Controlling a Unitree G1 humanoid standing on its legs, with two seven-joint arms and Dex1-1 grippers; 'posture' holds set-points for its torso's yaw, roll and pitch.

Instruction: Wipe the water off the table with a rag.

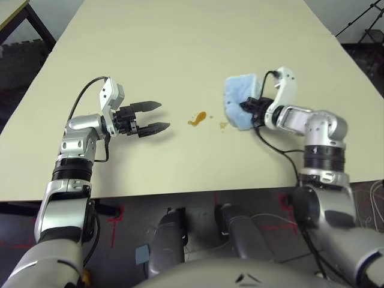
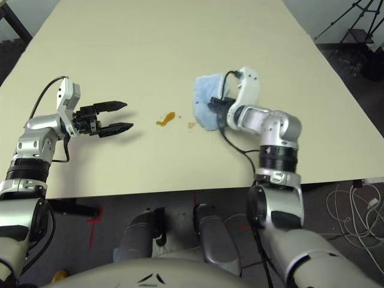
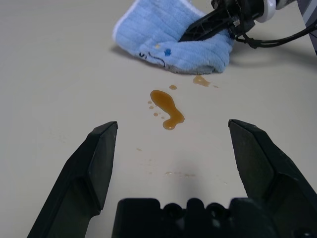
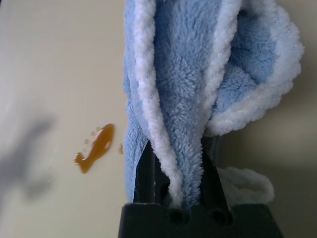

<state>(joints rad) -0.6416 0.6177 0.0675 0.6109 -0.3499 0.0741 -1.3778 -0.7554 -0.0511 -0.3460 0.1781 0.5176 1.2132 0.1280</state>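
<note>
Pale beige surface (image 1: 180,48): the right end effector (image 1: 251,108) pinches the soft, light rag (image 1: 240,99) by a fold, just beside the water (image 1: 197,119); the left end effector (image 1: 151,117) hangs wide open.

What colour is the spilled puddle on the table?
Orange-brown, like tea; the water shows best in the left wrist view, lying on the pale beige table.

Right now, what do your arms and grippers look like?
My forearms are shiny silver with black bands at the joints. Each wrist carries a white camera block, and thin black cables loop from it. The left gripper and the right gripper each have two black, pointed fingers.
</note>
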